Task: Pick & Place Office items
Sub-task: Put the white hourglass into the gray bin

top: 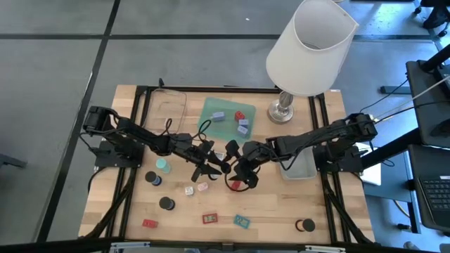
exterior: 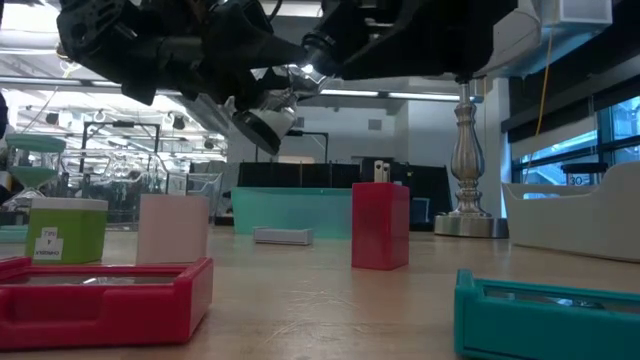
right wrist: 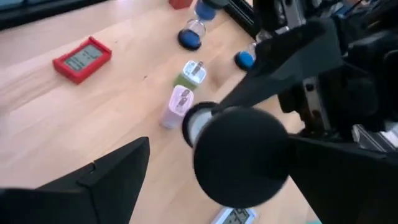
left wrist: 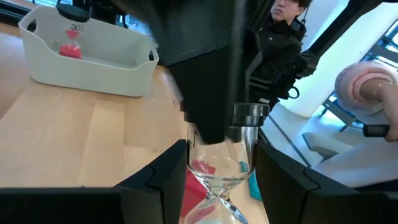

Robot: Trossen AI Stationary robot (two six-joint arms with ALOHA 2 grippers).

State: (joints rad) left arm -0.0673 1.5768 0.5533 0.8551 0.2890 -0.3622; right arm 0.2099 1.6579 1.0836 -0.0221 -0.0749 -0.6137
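Note:
A glass sand timer (left wrist: 219,177) with black round caps hangs above the middle of the table, and my left gripper (top: 213,166) is shut on it. In the low view it shows tilted (exterior: 268,122), well clear of the wood. My right gripper (top: 240,173) comes from the right and is open. Its two fingers stand on either side of the timer's far black cap (right wrist: 242,155). Below them a red block (exterior: 380,225) stands on its end on the table. My left gripper pinches the timer's glass body, around the wide bulb next to a black cap, between its two fingers. The fingers reach in about level from the table's left and lie along the timer, whose far cap (left wrist: 249,115) sticks out past them. The timer is lifted clear and tilted. My right gripper has the black cap between its open fingers; a gap shows beside one finger (right wrist: 112,177), and I cannot tell whether the other touches.
A green tray (top: 211,125) with small pieces, a clear tray (top: 165,109) and a big white-shaded lamp (top: 309,49) stand at the far side; a grey tray (top: 299,167) is at the right. Small timers (top: 163,166), blocks (top: 202,187), flat rectangles (top: 209,218) and black caps (top: 304,225) lie toward the near edge.

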